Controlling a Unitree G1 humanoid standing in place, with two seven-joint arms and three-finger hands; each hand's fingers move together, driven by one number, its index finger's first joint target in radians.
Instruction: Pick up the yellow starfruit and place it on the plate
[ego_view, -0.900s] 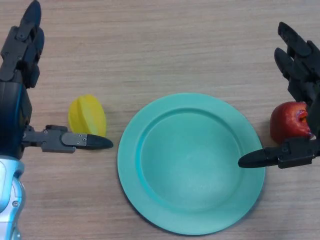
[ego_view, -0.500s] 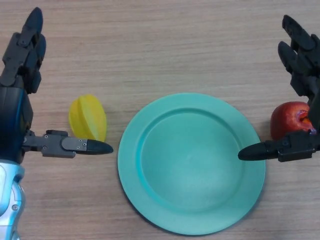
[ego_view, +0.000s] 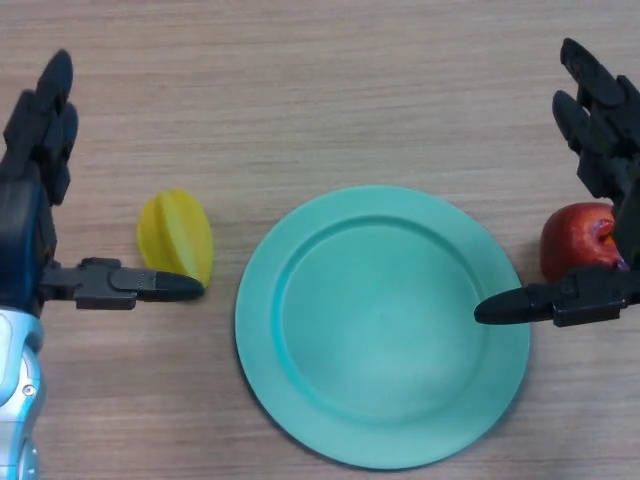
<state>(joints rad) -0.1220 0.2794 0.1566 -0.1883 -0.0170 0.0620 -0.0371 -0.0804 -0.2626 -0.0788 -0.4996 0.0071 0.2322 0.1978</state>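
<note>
The yellow starfruit (ego_view: 175, 235) lies on the wooden table, left of the teal plate (ego_view: 382, 325). My left hand (ego_view: 30, 215) sits at the left edge, open, fingers straight and pointing away, thumb stretched toward the starfruit's near side. It does not hold the fruit. My right hand (ego_view: 605, 200) is open at the right edge, its thumb reaching over the plate's right rim.
A red apple (ego_view: 578, 240) rests on the table just right of the plate, partly hidden behind my right hand. Bare wood lies beyond the plate.
My left hand has drawn back toward the left edge, its thumb tip sliding left along the starfruit's near side. The right hand, starfruit, plate and apple stay where they were.
</note>
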